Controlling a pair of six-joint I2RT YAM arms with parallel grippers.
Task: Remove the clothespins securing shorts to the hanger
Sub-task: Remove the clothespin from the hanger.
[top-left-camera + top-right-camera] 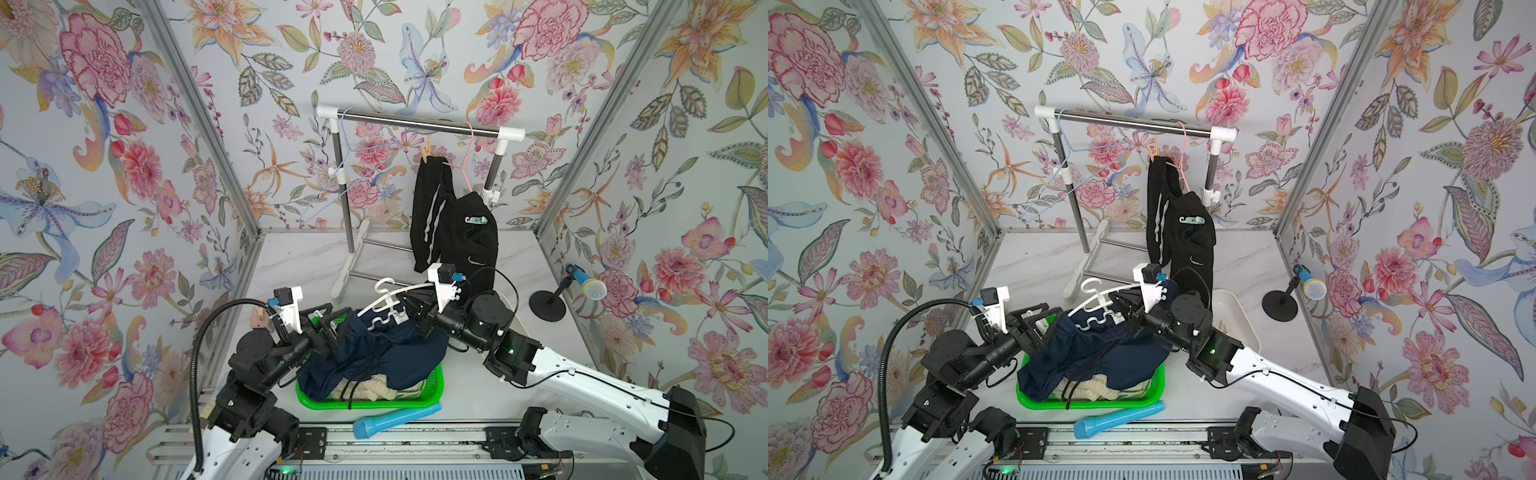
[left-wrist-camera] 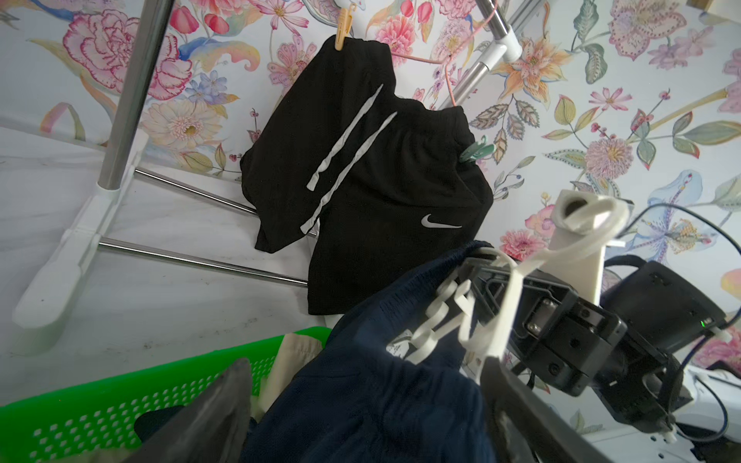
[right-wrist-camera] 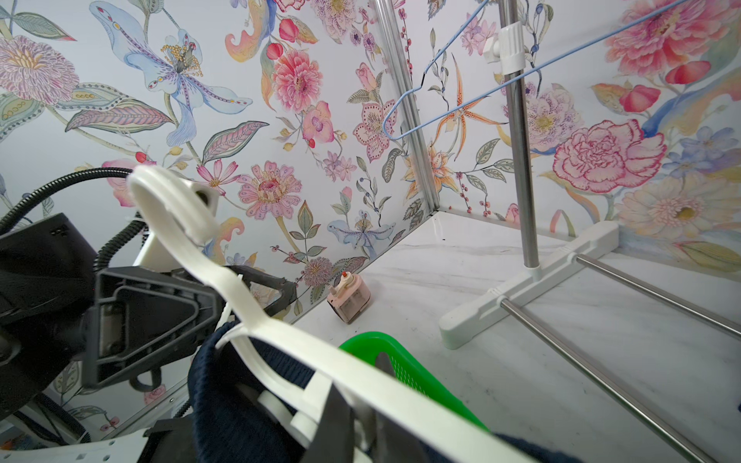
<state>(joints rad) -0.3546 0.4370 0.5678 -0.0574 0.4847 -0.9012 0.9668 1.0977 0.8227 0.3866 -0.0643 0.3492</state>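
green basket (image 1: 370,405) holds cream shorts (image 1: 374,388) under navy shorts (image 1: 374,357).

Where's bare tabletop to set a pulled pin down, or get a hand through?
Bare marble: between the rack foot and the left wall; between the black shorts and the microphone stand; front right, beside the green basket. Crowded: the basket, with navy shorts, white hanger.

Three pairs: black shorts (image 1: 457,241), navy shorts (image 1: 395,357), cream shorts (image 1: 374,392). Three hangers: blue hanger (image 3: 461,107), pink hanger (image 1: 472,139), white hanger (image 3: 361,360). Two clothespins: tan pin (image 2: 341,34), teal clip (image 1: 477,220). One microphone (image 1: 588,286), one blue tube (image 1: 395,419), one basket (image 1: 365,405), one rack (image 1: 415,122).
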